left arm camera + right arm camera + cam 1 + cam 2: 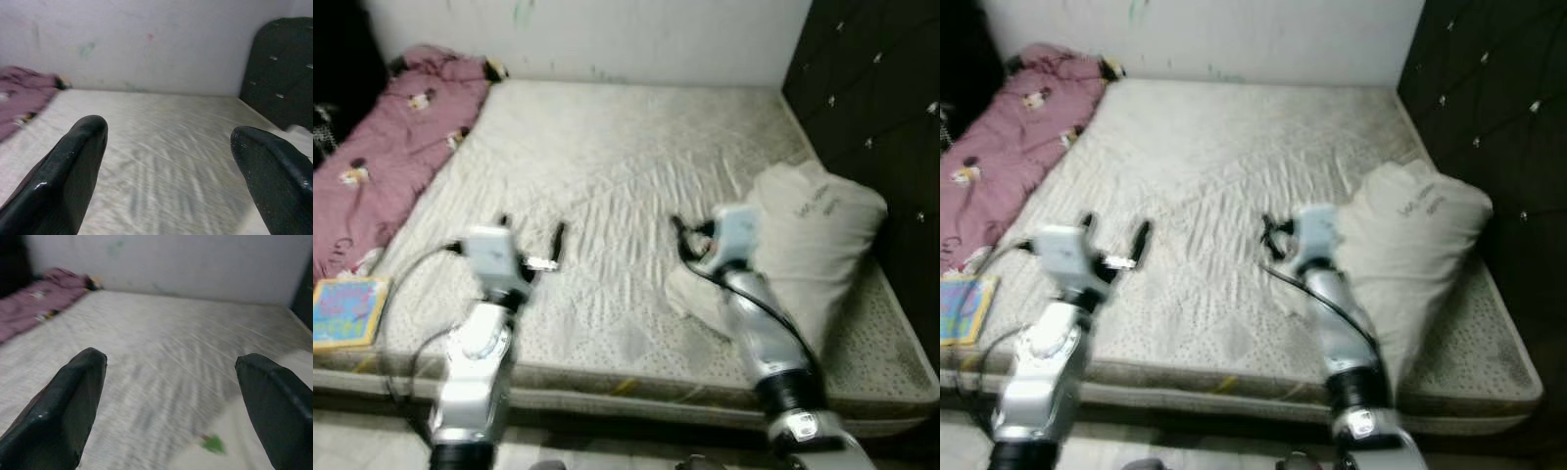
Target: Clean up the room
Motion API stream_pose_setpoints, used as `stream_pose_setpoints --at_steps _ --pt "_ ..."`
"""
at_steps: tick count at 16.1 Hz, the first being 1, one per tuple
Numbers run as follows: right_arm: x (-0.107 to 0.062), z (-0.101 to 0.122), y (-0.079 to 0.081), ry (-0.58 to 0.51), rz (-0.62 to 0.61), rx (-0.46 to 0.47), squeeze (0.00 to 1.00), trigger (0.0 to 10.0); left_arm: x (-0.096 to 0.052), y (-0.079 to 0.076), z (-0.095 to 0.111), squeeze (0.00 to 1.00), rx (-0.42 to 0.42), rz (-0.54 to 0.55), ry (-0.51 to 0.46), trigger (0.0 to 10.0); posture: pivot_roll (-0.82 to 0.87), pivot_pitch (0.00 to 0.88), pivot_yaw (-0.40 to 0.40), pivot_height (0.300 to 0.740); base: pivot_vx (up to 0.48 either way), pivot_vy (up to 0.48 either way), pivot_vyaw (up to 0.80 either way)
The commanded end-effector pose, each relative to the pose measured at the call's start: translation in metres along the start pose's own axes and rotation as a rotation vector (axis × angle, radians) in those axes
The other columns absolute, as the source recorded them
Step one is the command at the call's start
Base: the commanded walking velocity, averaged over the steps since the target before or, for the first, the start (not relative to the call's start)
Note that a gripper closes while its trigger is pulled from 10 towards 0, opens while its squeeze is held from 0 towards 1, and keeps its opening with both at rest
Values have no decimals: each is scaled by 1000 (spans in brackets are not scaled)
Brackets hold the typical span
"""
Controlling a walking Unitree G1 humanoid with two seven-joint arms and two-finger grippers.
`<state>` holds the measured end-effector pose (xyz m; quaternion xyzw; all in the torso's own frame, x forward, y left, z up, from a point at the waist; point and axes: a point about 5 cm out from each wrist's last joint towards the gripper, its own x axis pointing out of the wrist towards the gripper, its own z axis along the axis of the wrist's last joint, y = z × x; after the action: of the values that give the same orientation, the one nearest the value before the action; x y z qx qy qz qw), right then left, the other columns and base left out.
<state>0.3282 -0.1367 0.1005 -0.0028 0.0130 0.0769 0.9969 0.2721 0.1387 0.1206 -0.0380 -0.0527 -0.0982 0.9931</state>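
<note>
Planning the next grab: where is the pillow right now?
In the left eye view, the pillow lies on the mattress's right side, against the dark headboard, beside the right gripper.

Looking at a bedroom in a home. Showing it: a bare quilted mattress (607,186) lying across most of the room, running up to a scuffed white wall (607,34); a dark tufted headboard (871,108) standing along the mattress's right side; a pale pillow (818,240) leaning near that headboard; a pink printed blanket (396,147) bunching along the left edge; a colourful children's book (347,311) resting at the near left corner of the mattress.
</note>
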Motion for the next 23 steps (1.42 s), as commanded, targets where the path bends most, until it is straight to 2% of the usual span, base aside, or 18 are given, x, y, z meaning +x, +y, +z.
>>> stream_pose_setpoints --at_steps 1,4,7,17,18,23 --pt "1 2 2 -6 0 14 0 10000 -1 4 1 0 31 4 3 10000 15 0 12 740 0 0 0" --pt "1 1 1 -1 1 12 0 10000 -1 3 1 0 32 1 2 10000 16 0 9 740 0 0 0" --pt "1 1 1 1 1 11 0 10000 -2 2 1 0 33 0 3 10000 16 0 8 740 0 -334 -800" --pt "2 1 1 6 2 12 0 10000 0 2 2 0 30 3 -2 10000 14 0 4 740 0 -336 0" --pt "3 1 1 5 2 13 0 10000 0 4 2 0 -4 15 -5 10000 14 0 4 740 0 0 0" --pt "3 2 0 -1 0 19 0 10000 1 8 1 0 0 51 2 10000 14 0 4 740 0 0 0"
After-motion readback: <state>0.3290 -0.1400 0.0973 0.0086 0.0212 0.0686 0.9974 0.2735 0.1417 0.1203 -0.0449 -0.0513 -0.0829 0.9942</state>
